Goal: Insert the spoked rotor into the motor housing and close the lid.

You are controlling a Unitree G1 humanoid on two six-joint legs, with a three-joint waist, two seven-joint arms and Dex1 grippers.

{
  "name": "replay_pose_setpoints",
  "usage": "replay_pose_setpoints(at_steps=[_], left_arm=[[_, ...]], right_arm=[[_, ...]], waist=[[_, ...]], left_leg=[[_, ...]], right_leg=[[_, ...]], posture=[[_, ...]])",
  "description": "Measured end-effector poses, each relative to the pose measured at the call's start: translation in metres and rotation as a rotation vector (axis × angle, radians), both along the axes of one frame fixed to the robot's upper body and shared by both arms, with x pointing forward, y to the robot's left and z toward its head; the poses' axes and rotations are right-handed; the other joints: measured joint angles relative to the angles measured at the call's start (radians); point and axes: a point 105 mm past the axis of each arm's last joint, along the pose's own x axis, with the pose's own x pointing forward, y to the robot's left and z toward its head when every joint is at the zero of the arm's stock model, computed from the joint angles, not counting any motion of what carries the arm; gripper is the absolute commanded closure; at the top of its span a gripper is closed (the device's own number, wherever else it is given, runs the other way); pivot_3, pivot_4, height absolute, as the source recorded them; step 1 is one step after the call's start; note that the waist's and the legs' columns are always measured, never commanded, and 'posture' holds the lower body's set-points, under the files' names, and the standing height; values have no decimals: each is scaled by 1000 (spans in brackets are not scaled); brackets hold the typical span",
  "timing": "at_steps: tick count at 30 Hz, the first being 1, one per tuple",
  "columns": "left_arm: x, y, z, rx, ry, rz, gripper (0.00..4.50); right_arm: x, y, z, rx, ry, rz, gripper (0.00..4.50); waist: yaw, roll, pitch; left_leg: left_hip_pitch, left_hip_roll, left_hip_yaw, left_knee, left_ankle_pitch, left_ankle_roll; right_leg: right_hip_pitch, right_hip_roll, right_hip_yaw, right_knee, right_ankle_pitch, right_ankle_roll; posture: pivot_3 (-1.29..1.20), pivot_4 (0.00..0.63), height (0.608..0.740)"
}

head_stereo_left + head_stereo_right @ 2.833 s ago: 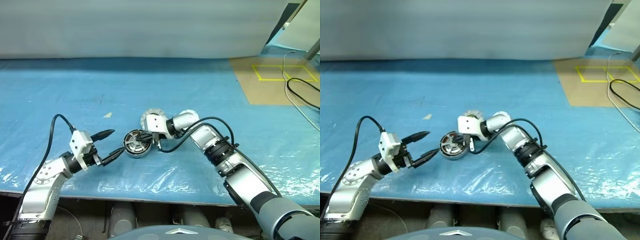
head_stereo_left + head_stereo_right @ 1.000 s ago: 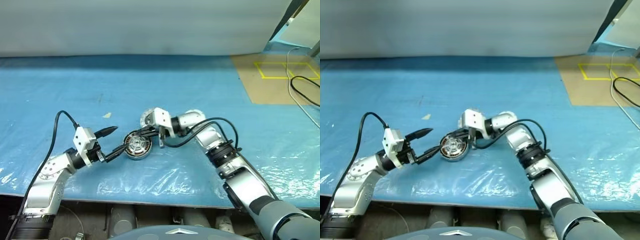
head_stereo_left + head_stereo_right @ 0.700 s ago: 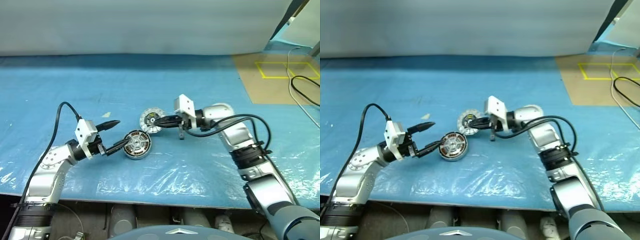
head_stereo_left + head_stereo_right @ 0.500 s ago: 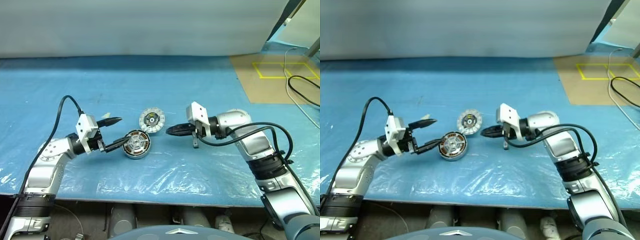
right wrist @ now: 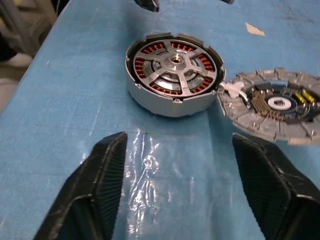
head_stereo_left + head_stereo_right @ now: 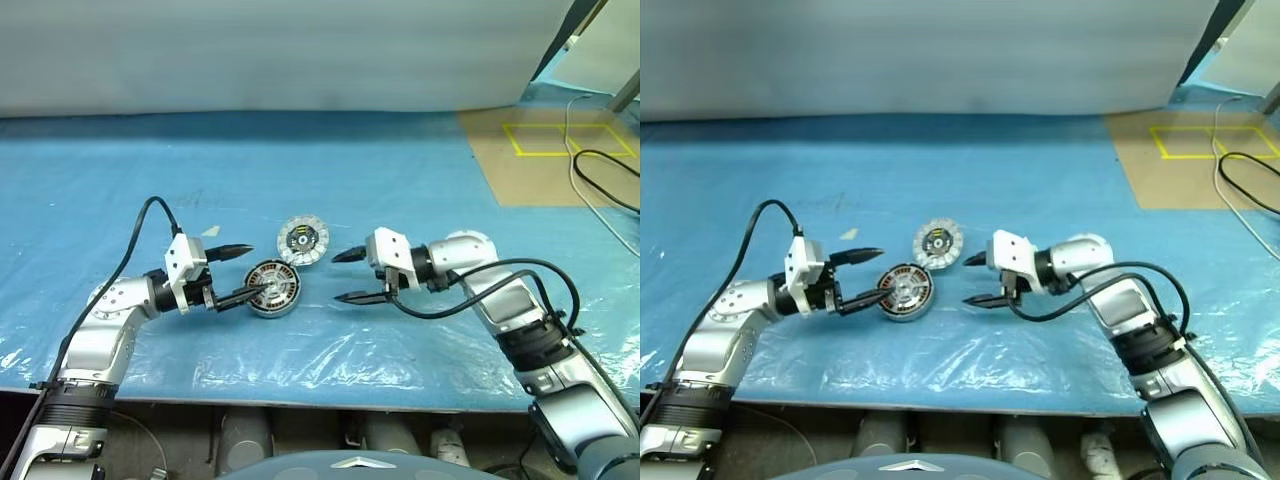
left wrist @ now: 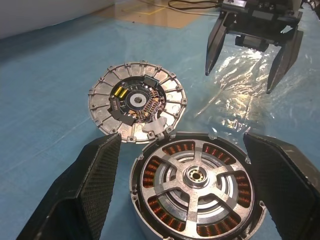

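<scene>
The spoked rotor (image 6: 275,288), a grey-rimmed drum with silver spokes over copper windings (image 7: 197,195), lies flat on the blue sheet. Touching its far side is the lid, a flat silver disc with a segmented rim and dark centre (image 7: 135,102). My left gripper (image 6: 255,270) is open and its fingers stand on either side of the rotor's left edge without squeezing it. My right gripper (image 6: 337,277) is open and empty. It points left at both discs from a short gap to their right (image 5: 178,137).
A blue plastic sheet (image 6: 400,180) covers the table. A brown board (image 6: 550,165) with a yellow tape square lies at the far right, with a black cable (image 6: 600,175) across it. A small paper scrap (image 6: 211,230) lies behind the left gripper. The table's front edge runs below the arms.
My right gripper was shut at the rotor; it has pulled away to the right and opened, which uncovered the lid. The left gripper has stayed open beside the rotor.
</scene>
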Motion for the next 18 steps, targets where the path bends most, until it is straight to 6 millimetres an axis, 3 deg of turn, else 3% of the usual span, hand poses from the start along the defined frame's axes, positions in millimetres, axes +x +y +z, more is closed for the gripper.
replay_pose_setpoints(at_steps=[9, 18], left_arm=[[-11, 6, -4, -10, 5, 62, 364], [-43, 10, -19, 14, 49, 75, 364]], right_arm=[[-4, 49, 16, -192, -212, 444, 699], [10, 62, -9, -366, -301, 615, 699]], waist=[[0, 0, 0], [-1, -1, 1]], left_leg=[[-2, 0, 0, 1, -1, 3], [-3, 1, 0, 4, -1, 3]], right_leg=[[0, 0, -1, 1, 0, 0], [0, 0, -1, 2, 0, -1]], posture=[[0, 150, 740], [0, 150, 740]])
